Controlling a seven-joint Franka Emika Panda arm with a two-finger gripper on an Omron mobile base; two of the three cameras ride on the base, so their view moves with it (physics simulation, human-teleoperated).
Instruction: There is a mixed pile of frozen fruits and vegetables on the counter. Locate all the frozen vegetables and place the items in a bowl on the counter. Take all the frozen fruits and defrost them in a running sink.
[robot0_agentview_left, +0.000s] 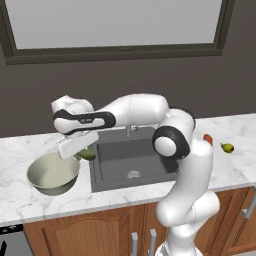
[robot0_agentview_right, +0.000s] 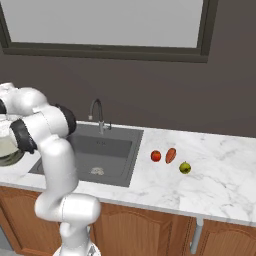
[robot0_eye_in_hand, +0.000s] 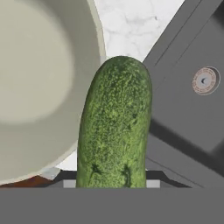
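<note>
My gripper (robot0_agentview_left: 80, 150) is shut on the short dark-green cucumber (robot0_eye_in_hand: 114, 131), which hangs over the strip of counter (robot0_eye_in_hand: 131, 26) between the bowl and the sink. The wide pale bowl (robot0_agentview_left: 52, 172) (robot0_eye_in_hand: 39, 87) lies just left of the cucumber (robot0_agentview_left: 88, 154), and nothing is inside it. To the right is the dark sink (robot0_agentview_left: 130, 160) (robot0_eye_in_hand: 192, 113) with its round drain (robot0_eye_in_hand: 204, 80). Right of the sink (robot0_agentview_right: 102, 152), the red round fruit (robot0_agentview_right: 156, 156), the orange-red carrot piece (robot0_agentview_right: 170, 155) and the yellow-green pear (robot0_agentview_right: 185, 167) rest on the marble. The arm partly hides the carrot piece (robot0_agentview_left: 207, 139) beside the pear (robot0_agentview_left: 227, 147).
A curved grey faucet (robot0_agentview_right: 98, 112) stands behind the basin. A window runs along the dark wall above. Brown cabinet doors sit under the counter edge. Open marble stretches to the far right.
</note>
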